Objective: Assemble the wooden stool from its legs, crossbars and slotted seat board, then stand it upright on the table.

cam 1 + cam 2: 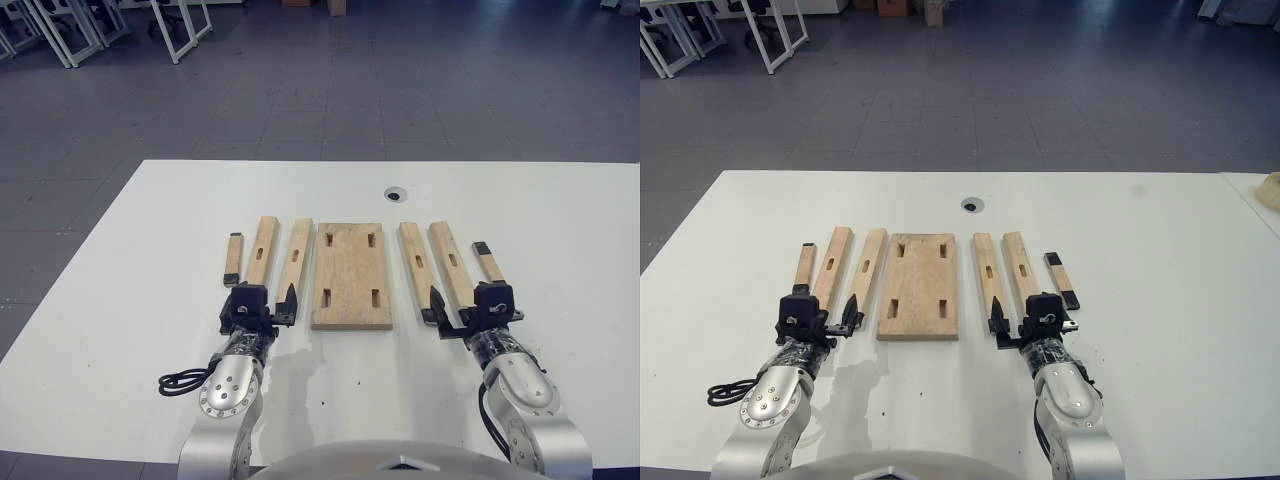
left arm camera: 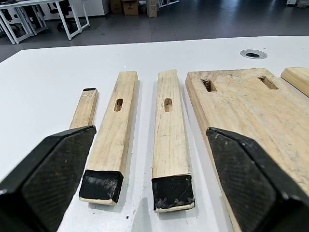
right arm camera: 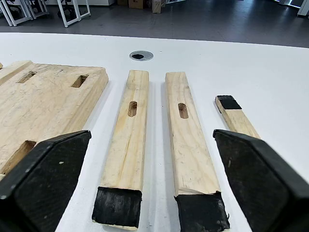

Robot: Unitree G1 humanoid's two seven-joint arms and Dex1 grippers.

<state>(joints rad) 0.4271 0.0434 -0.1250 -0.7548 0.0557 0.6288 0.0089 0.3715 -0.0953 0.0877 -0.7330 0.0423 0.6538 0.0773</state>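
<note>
Four stiff-looking, light wooden legs (image 1: pixel 262 250) lie flat on the table (image 1: pixel 150 300) beside the slotted seat board (image 1: pixel 350 275), best grabbed at the middle, and the left gripper (image 1: pixel 260 310) and right gripper (image 1: pixel 468 310) are open, empty.

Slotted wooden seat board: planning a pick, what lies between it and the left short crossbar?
Two slotted, black-tipped pale wooden legs, side by side, in the left wrist view.

Open lab or office hall, grey tiled floor (image 1: pixel 400 90), white desk frames (image 1: pixel 55 42), white worktable (image 1: pixel 560 220)
</note>
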